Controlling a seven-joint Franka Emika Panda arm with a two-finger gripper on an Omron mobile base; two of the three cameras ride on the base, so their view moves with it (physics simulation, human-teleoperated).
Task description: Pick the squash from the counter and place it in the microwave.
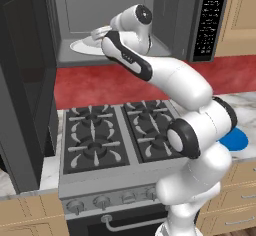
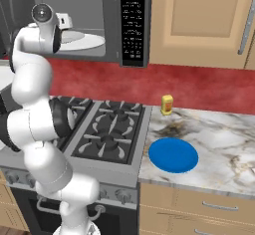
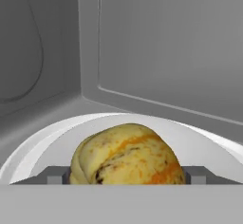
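The squash (image 3: 127, 156), yellow with orange and dark streaks, sits between my two fingertips (image 3: 56, 175), just above the white turntable plate (image 3: 42, 144). My gripper (image 3: 126, 175) is shut on it. The arm reaches into the open cavity of the dark grey microwave (image 1: 210, 20), where the gripper (image 1: 100, 32) hangs over the plate (image 1: 80, 46). From the right side the hand (image 2: 62, 20) is inside the microwave (image 2: 134, 25), beside the plate (image 2: 89, 41). The marbled counter (image 2: 214, 144) lies to the right.
The microwave door (image 1: 25, 80) stands open at the left. A black gas stove (image 1: 115, 135) lies under the arm. On the counter are a flat blue plate (image 2: 173, 155) and a slim upright yellow item (image 2: 167, 104). Wooden cabinets hang above.
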